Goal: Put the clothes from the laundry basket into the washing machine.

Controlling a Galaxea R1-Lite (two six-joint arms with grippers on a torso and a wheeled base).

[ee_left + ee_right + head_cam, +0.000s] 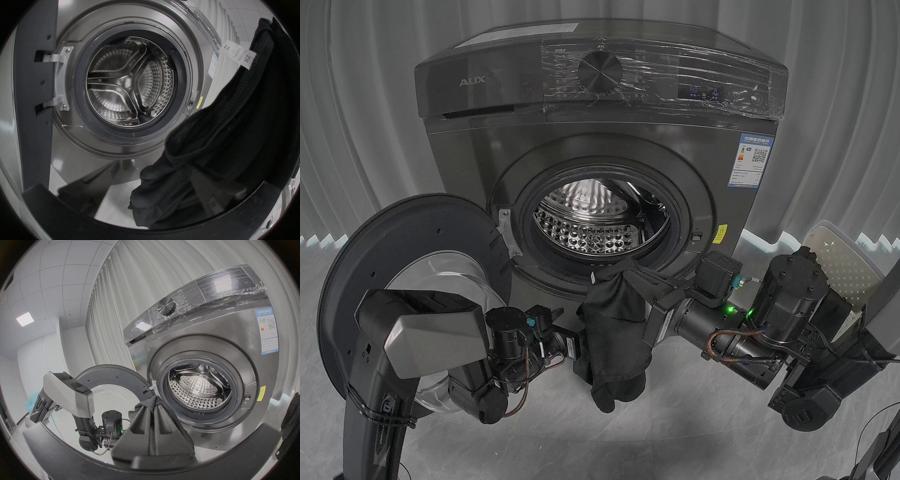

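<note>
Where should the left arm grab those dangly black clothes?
The left side edge of the black clothes, from the robot's left. The right pincer pinches only the top, so the rest hangs loose outside the washing machine.

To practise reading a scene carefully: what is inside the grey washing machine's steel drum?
Seen inside the steel drum: shiny perforated wall and raised ribs. Its lowest front is hidden behind the dark rubber door seal. The black garment hangs outside, in the right hand.
</note>
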